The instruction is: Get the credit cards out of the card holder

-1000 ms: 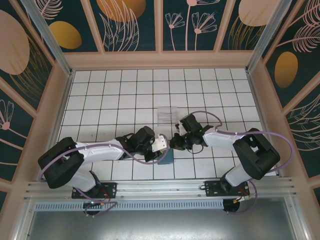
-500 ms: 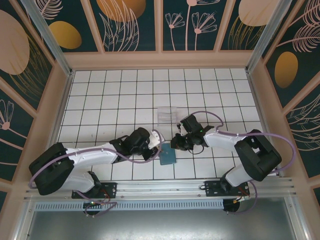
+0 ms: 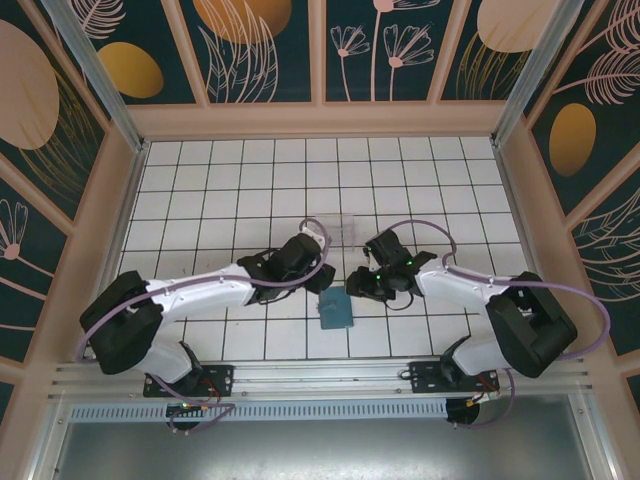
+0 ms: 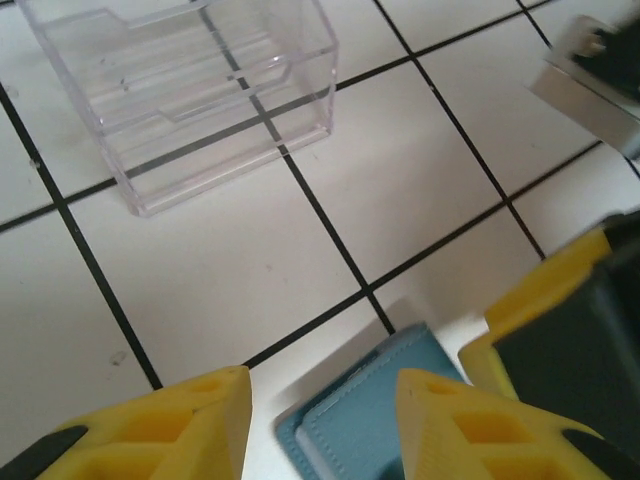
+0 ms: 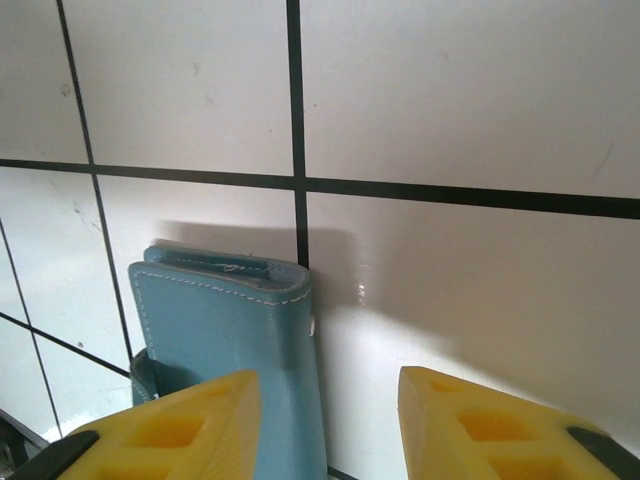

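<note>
In the left wrist view the card holder (image 4: 365, 425) shows just a corner; the rest is cut by the bottom edge. The clear plastic box (image 4: 190, 90) is cut at the top edge, and a grey piece (image 4: 590, 80) at the right edge is too blurred to name. In the right wrist view the card holder's (image 5: 235, 345) lower part leaves the picture and its inside is hidden, so credit cards cannot be judged

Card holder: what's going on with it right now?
The slate-blue leather-like card holder lies folded on the white tiled table, gripped by neither arm. The left end effector and right end effector hang close by its far end, both with jaws apart. A clear plastic box sits beyond them.
</note>
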